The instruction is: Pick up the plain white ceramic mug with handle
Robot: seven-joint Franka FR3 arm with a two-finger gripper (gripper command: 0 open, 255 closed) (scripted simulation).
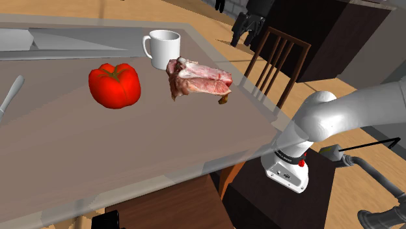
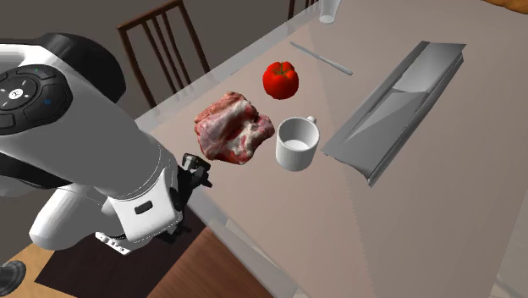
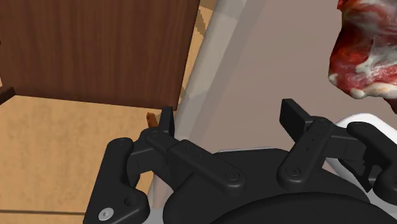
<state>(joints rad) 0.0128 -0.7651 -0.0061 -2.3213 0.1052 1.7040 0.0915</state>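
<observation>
item 1, task object: white mug (image 1: 162, 49) (image 2: 296, 144), upright, mouth up, on the table (image 1: 97, 149) (image 2: 406, 229). in the shoulder view its handle points to that view's left. it stands just beside the raw meat; whether the two touch cannot be told.
item 2: slab of raw meat (image 1: 195, 78) (image 2: 233, 127) (image 3: 369, 51), pink and white, between the mug and the table edge nearest the arm.
item 3: red vegetable (image 1: 115, 84) (image 2: 280, 79) with green stem, apart from both mug and meat.
item 4: grey utensil (image 1: 12, 94) (image 2: 321, 57), lying flat beyond the red vegetable.
item 5: long grey tray (image 1: 71, 39) (image 2: 398, 102), flat, near the mug.
item 6: dark wooden chair (image 1: 276, 62) (image 2: 165, 42), at the table edge.
item 7: black gripper (image 2: 196, 173) (image 3: 230, 121), at the table's edge near the meat, well apart from the mug. fingers (image 3: 167, 121) spread, nothing between them.
</observation>
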